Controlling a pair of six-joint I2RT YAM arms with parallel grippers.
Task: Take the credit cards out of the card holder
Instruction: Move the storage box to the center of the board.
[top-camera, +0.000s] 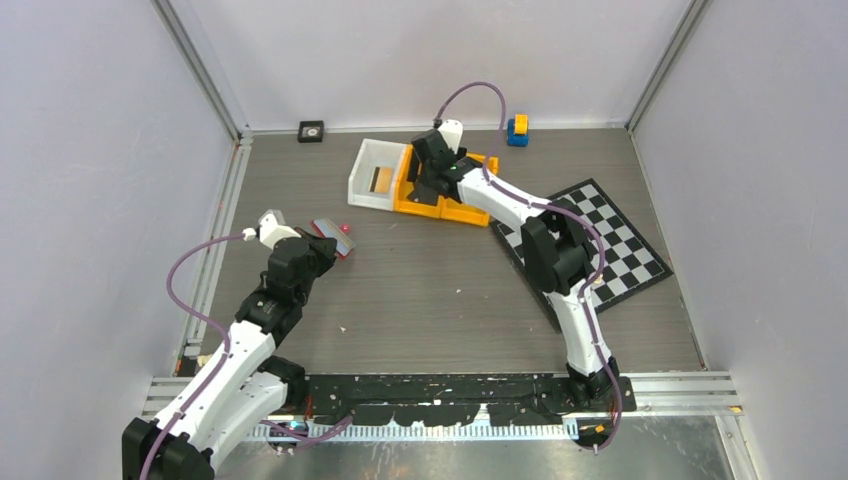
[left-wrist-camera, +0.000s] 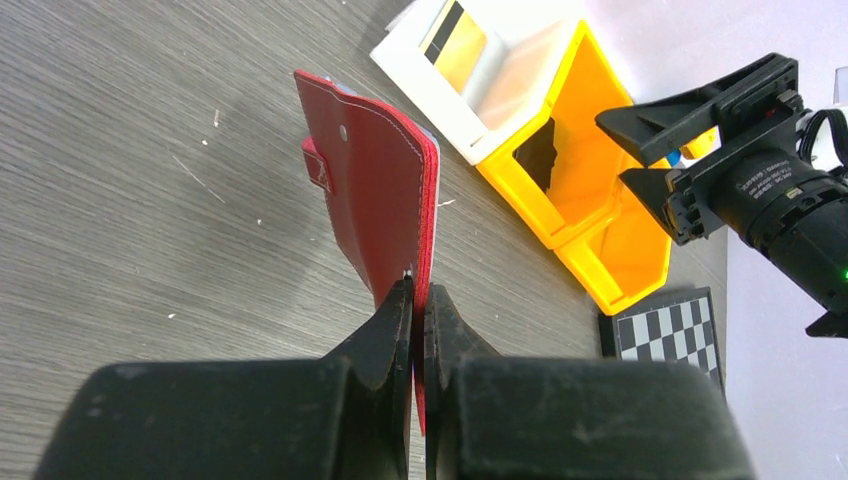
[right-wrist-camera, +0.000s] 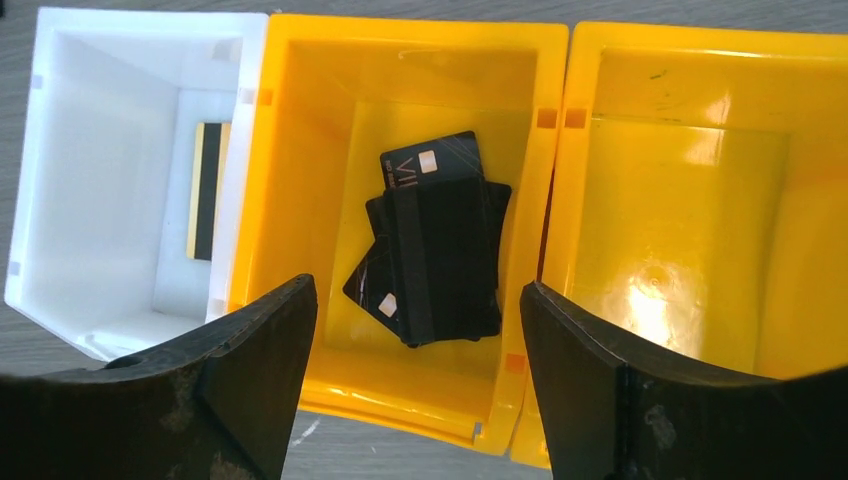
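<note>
Your left arm is reaching forward from its base at 7 o'clock in the top view, elbow bent, with the wrist rolled so that the fingers are standing side by side. Your left gripper (left-wrist-camera: 420, 300) is pinching the near edge of the card holder (left-wrist-camera: 375, 210), and the jaws are nearly closed, with only the red flap between them. The card holder is held on edge at about 9 o'clock of the table (top-camera: 440, 300), snap tab facing left in the wrist view. You cannot tell whether its far end is touching the wood.

Your right arm is stretching from its base at 5 o'clock, elbow passing over the chequered board (top-camera: 620, 250), wrist tipping down at 12 o'clock. Your right gripper (right-wrist-camera: 415, 300) is gaping wide and gripping nothing, hanging above the middle yellow bin (right-wrist-camera: 400, 40), where a pile of black cards (right-wrist-camera: 435, 240) is lying. A tan card (left-wrist-camera: 465, 60) is lying in the white bin (right-wrist-camera: 110, 80) at 9 o'clock of that bin. A second yellow bin (right-wrist-camera: 700, 150) is sitting at its 3 o'clock.
</note>
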